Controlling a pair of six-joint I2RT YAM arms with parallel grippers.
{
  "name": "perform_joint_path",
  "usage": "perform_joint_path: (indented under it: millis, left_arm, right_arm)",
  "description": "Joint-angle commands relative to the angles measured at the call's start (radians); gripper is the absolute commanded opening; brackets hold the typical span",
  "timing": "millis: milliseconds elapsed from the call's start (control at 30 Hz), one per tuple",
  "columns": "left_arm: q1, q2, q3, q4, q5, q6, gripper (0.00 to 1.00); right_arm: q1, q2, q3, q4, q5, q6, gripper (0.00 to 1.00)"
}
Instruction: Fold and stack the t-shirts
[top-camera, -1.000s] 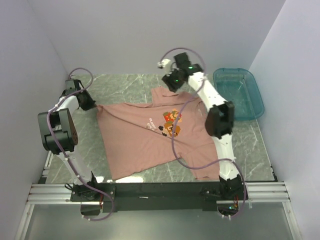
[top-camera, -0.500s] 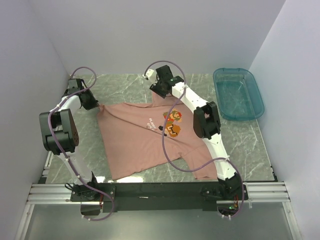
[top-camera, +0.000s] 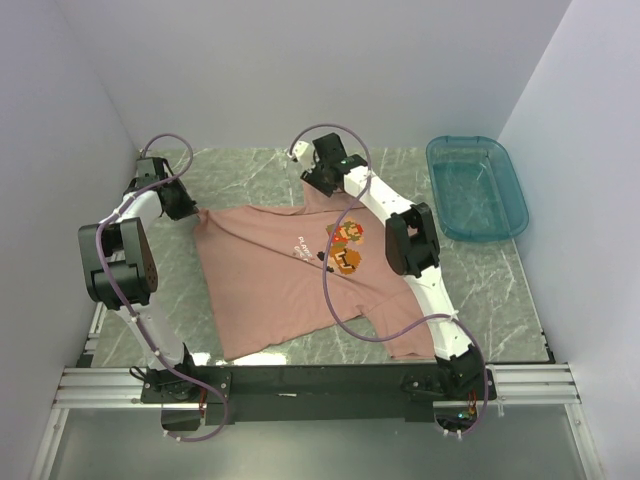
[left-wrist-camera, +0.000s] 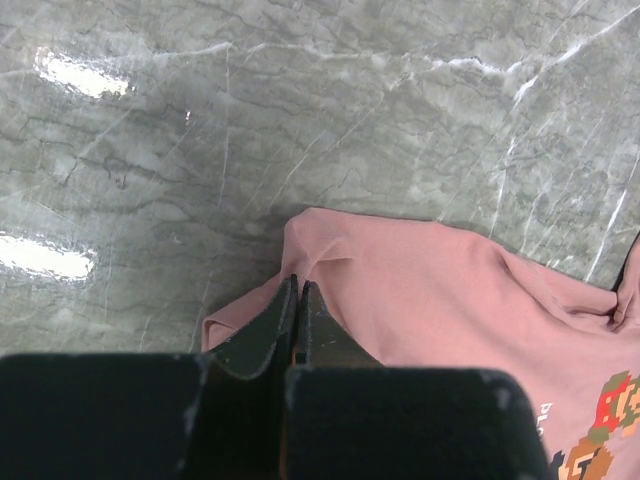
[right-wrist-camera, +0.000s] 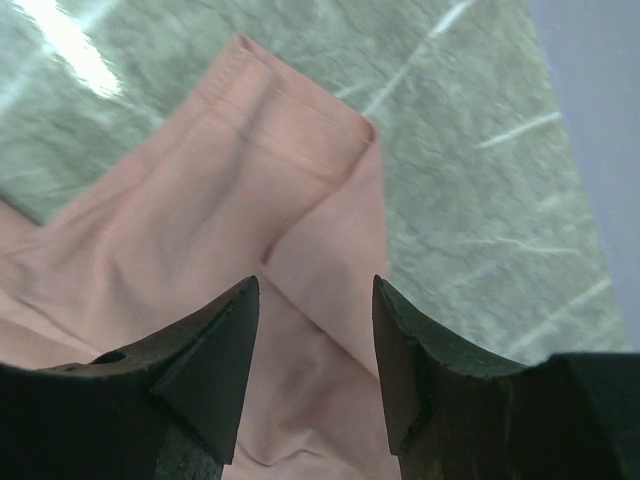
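Observation:
One salmon-pink t-shirt (top-camera: 280, 280) lies spread on the marble table, chest print (top-camera: 345, 246) facing up. At its far left corner my left gripper (top-camera: 185, 208) is shut. In the left wrist view its fingertips (left-wrist-camera: 297, 286) meet on a raised fold of the t-shirt (left-wrist-camera: 450, 300). My right gripper (top-camera: 318, 182) hovers over the shirt's far edge. The right wrist view shows that gripper (right-wrist-camera: 314, 290) open above a folded sleeve (right-wrist-camera: 250, 170), with cloth below the gap and nothing pinched.
A teal plastic bin (top-camera: 478, 186) stands at the back right, off the shirt. White walls close in the table (top-camera: 250, 165) on three sides. The right arm's cable (top-camera: 335, 300) loops over the shirt.
The right arm has moved slightly left and down toward the shirt's far edge. The left gripper has stayed at the left corner.

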Motion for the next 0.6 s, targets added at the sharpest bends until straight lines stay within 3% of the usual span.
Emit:
perform_joint_path:
  millis: [0,400,567]
  left_arm:
    - [-0.001,-0.043,0.012,0.007,0.025,0.017,0.0]
    - [0.001,-0.049,0.014,0.002,0.027,0.017,0.01]
    - [0.001,-0.046,0.018,-0.001,0.028,0.02,0.0]
  right_arm:
    - [-0.01,-0.03,0.029,0.032,-0.093,0.074,0.56]
    - [-0.04,0.01,0.129,-0.015,-0.187,0.192,0.47]
    - [-0.134,-0.071,0.071,-0.027,-0.219,0.23,0.47]
